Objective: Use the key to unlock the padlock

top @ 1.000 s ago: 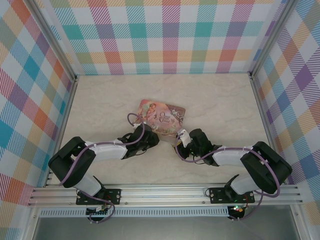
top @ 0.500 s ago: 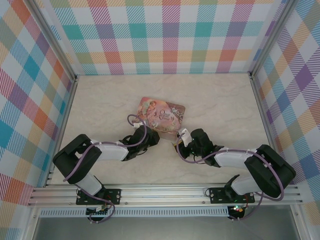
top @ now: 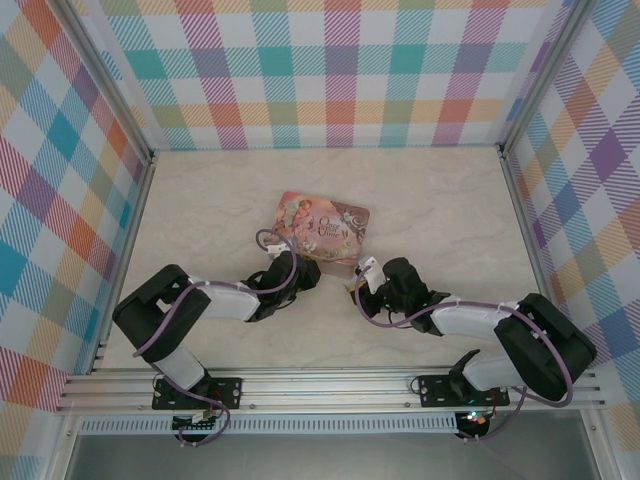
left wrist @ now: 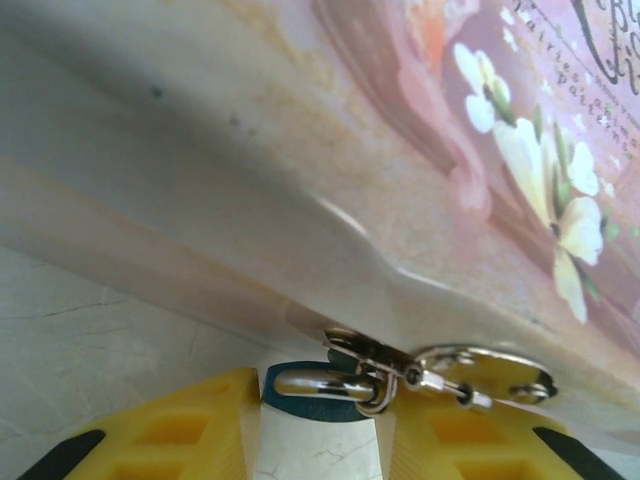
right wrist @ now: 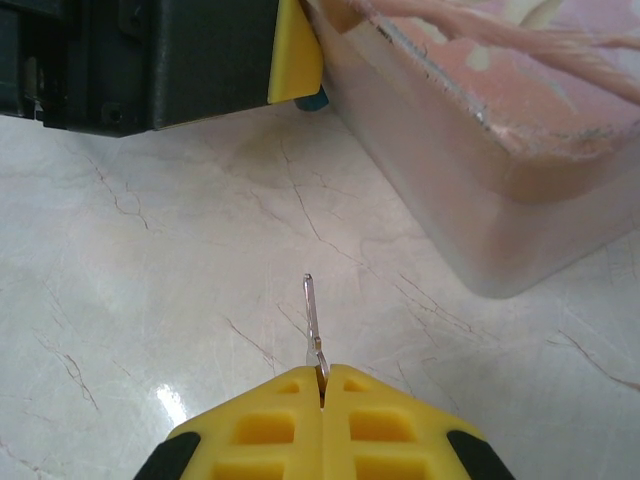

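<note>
The padlock [left wrist: 320,395], small with a blue body and a silvery shackle, hangs from the hasp of the pink tin [left wrist: 420,150]. My left gripper [left wrist: 320,440] is open, one yellow finger [left wrist: 200,430] on each side of the padlock and close to its ends. From above, the left gripper [top: 305,270] is at the tin's [top: 322,228] near edge. My right gripper [right wrist: 322,375] is shut on the key [right wrist: 313,320], a thin silvery sliver pointing at the left gripper's finger [right wrist: 295,55] and a blue bit of the padlock [right wrist: 316,100]. The right gripper [top: 358,283] hovers just right of the left.
The pink tin [right wrist: 480,150] lies flat on the marble table [top: 450,210], near its middle. Checked walls close in the left, back and right sides. A metal rail [top: 330,385] with both arm bases runs along the near edge.
My left gripper's jaws have parted wider around the padlock, and that arm has crept a little toward the tin. The right gripper has stayed shut on the key and barely shifted.
</note>
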Robot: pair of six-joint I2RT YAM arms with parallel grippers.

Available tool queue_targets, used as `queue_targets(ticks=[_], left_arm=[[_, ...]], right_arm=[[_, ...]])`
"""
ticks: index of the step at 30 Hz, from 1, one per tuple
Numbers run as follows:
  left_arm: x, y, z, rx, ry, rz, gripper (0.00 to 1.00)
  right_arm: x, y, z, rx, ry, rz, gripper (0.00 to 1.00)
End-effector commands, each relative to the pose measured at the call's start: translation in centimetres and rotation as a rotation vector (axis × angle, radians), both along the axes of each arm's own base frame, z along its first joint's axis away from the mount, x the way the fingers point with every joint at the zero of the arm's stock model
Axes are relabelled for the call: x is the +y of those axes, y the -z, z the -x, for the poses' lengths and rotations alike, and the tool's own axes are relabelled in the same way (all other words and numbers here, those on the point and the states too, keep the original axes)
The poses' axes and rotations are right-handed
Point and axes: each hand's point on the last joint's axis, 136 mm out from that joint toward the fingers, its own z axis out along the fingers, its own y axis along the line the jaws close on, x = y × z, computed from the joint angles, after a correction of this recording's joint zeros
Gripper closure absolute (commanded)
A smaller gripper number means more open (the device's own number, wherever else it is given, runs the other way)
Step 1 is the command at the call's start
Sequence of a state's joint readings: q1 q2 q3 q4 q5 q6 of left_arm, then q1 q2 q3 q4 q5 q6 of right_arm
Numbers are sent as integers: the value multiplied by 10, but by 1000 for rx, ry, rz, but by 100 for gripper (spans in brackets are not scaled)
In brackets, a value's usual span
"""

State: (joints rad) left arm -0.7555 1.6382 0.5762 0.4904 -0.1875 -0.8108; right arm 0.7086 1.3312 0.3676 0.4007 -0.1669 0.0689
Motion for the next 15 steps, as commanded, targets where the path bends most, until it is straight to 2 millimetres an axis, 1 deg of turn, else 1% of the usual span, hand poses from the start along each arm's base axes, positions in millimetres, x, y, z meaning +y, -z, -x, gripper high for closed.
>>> queue_targets(ticks=[1,11,15], left_arm=[[6,1,-10,-25,-39,-19,63],[5,1,-15,-45,-48,-24,63],[3,1,-16,-49,-41,-26,66]], right_arm=[[0,-1,5,-16,-17,2,97],[-1,-2,5,-20,-17,2,97],[-1,-3,5,-23,-17,-1,97]])
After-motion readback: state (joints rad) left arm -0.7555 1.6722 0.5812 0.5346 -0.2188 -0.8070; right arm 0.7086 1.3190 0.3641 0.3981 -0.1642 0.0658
